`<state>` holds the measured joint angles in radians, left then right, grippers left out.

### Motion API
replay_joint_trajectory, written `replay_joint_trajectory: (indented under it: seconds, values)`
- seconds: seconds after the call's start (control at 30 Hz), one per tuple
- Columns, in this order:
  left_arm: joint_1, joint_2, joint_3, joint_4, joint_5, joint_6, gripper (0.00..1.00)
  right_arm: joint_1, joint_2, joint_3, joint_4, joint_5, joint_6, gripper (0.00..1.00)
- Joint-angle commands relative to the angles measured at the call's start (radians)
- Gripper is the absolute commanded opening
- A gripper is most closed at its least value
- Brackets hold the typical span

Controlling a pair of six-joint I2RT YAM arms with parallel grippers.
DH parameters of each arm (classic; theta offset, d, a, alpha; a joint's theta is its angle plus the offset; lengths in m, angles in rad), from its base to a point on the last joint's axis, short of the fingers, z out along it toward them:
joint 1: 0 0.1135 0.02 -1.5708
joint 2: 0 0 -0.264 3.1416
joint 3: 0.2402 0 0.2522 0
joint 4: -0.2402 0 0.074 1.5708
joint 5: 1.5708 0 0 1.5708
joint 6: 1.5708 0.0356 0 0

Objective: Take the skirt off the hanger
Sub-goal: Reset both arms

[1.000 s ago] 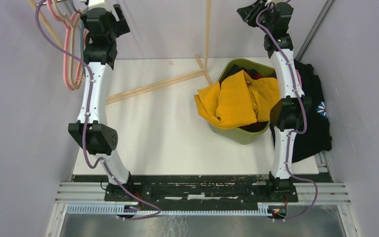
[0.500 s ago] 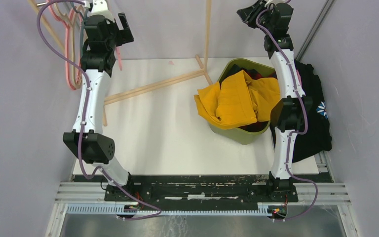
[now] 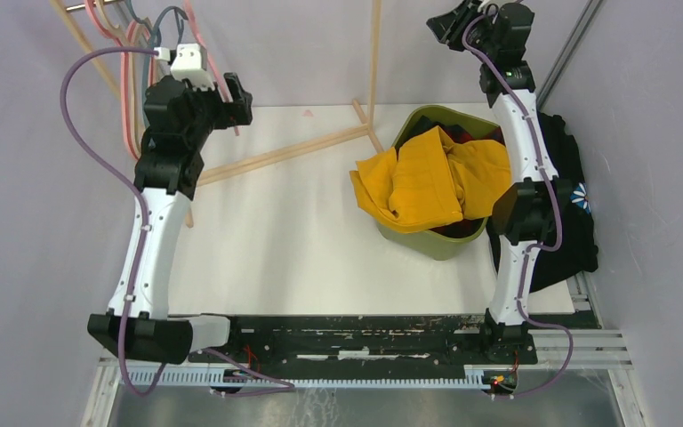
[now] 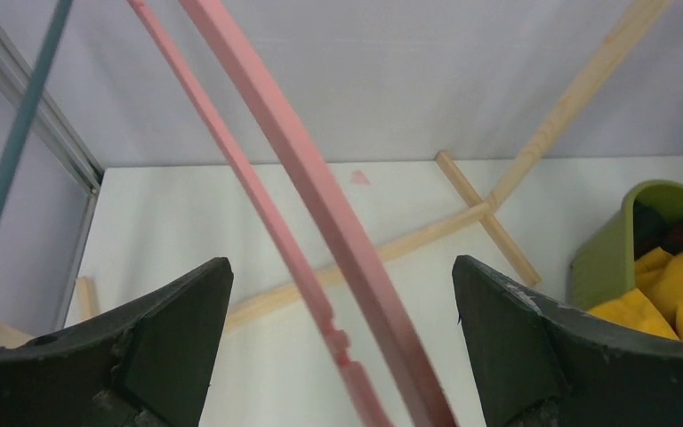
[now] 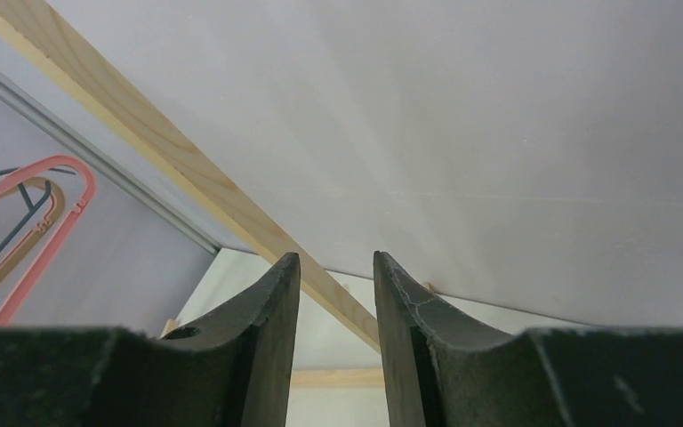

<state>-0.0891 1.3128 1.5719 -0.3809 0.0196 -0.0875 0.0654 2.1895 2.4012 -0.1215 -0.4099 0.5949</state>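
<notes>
With left pincer (image 4: 340,267) spread wide astride the pink hanger (image 4: 317,200) over the counter's (image 3: 302,249) far-left corner, pull clear without snagging — right pincer (image 5: 335,262) barely parted, empty; skirt (image 3: 578,236) presumably the black one draped off right edge.

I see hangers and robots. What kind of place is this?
Probably a robot practice booth for laundry: plain walls around a white table, pink hangers on a wooden rack, a green basket full of clothes.

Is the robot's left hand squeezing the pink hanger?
No, the left gripper has its fingers spread wide, and the pink hanger runs between them with a gap on each side.
</notes>
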Motion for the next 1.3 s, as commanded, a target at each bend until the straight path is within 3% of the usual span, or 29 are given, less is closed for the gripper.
replay_joint_trajectory:
  seconds: [0.0,0.13,0.37,0.53,0.7,1.27]
  values:
    - [-0.021,-0.097,-0.102,0.054,0.032,0.061,0.99,0.011,-0.109,-0.043,0.010,-0.009,-0.070,0.42]
    - [-0.057,-0.122,-0.170,0.073,-0.026,0.033,0.99,0.024,-0.153,-0.112,-0.013,0.002,-0.100,0.42]
    - [-0.155,-0.141,-0.330,0.042,-0.234,-0.034,0.99,0.112,-0.325,-0.413,-0.071,0.045,-0.206,0.44]
    - [-0.176,-0.188,-0.398,0.063,-0.289,-0.027,0.99,0.214,-0.463,-0.600,-0.162,0.138,-0.388,0.47]
    - [-0.210,-0.239,-0.456,0.067,-0.313,-0.059,0.99,0.231,-0.562,-0.741,-0.173,0.176,-0.381,0.48]
    - [-0.251,-0.289,-0.559,0.125,-0.362,-0.077,0.99,0.306,-0.543,-0.720,-0.286,0.211,-0.455,0.48]
